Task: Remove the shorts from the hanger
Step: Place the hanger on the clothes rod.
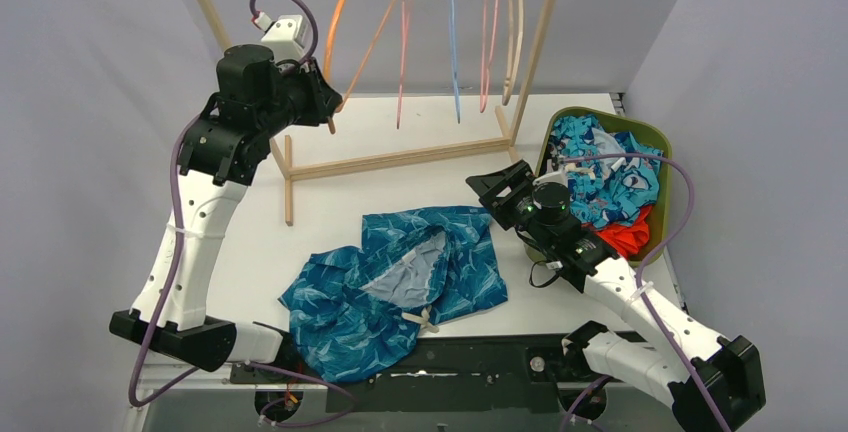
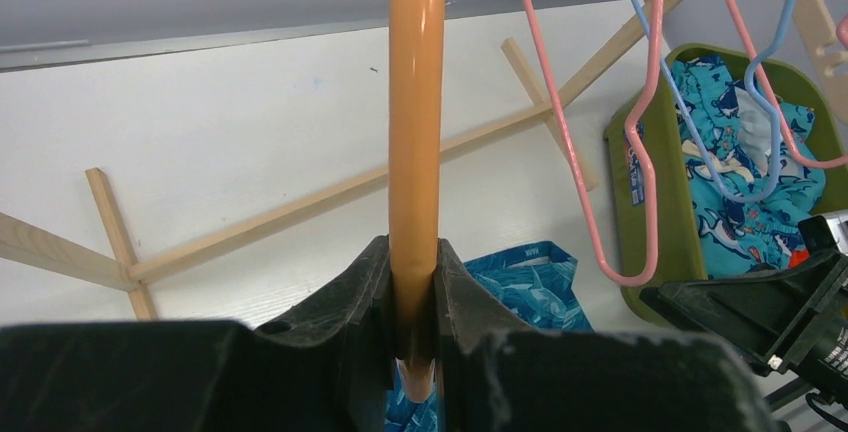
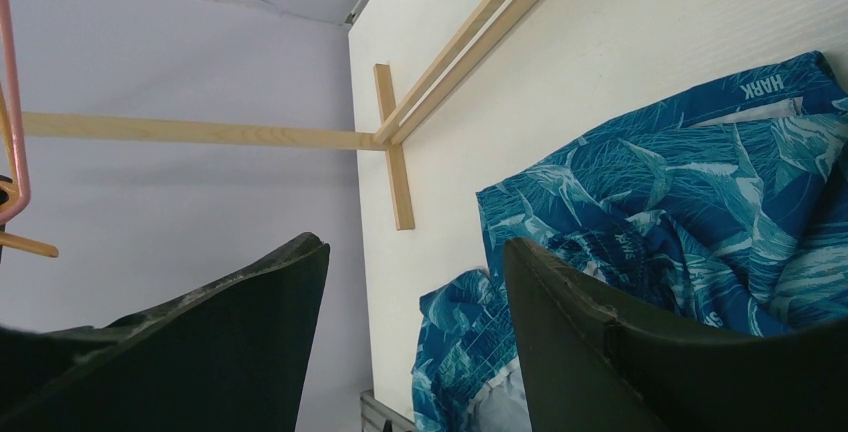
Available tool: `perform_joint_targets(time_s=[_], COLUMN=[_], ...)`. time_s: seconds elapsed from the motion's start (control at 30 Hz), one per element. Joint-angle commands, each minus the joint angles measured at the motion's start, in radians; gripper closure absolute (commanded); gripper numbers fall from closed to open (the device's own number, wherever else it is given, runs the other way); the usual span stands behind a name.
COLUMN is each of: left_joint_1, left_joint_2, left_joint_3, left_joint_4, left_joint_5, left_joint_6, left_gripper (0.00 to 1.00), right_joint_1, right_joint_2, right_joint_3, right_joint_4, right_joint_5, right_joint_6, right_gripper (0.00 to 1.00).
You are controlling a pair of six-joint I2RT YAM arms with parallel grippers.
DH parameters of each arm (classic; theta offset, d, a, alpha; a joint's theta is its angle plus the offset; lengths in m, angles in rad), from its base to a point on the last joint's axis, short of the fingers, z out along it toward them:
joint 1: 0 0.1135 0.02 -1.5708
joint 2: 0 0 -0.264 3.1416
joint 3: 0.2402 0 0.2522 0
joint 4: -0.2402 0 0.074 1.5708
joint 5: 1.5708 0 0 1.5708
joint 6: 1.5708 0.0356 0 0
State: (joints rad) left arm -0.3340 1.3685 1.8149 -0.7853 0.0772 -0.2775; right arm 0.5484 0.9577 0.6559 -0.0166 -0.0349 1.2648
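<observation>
Soft, limp leaf-print shorts [image 1: 395, 282] should pinch easily at any fold. Left hand [image 2: 412, 272] clamps the orange hanger [image 2: 417, 102]; right hand [image 3: 415, 247] stands apart, empty.

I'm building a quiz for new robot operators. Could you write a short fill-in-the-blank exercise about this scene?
1. The left gripper is shut on the ____ hanger.
2. The right gripper is ____, with nothing between its fingers.
3. The leaf-print shorts lie spread out on the ____.

Missing words: orange; open; table.
</observation>
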Motion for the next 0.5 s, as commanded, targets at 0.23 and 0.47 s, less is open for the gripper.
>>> perform_joint_targets(time_s=[0.23,0.47], left_joint_1=[0.0,0.001], left_joint_2=[-0.052,-0.192], left_joint_3=[-0.034,-0.216], left_joint_4=[0.055,0.135], left_joint_5=[0.068,0.024], left_joint_6=[-0.004,-0.012], left_gripper=[0.31,0.14], right_joint_1=[-0.008,-0.008], right_joint_2=[-0.019,-0.009], right_joint_3=[0.002,-0.013], right_joint_4=[0.049,0.117], right_joint_5=[-0.01,-0.03], right_joint_6=[-0.011,-0.077], right_gripper=[0.34,0.32])
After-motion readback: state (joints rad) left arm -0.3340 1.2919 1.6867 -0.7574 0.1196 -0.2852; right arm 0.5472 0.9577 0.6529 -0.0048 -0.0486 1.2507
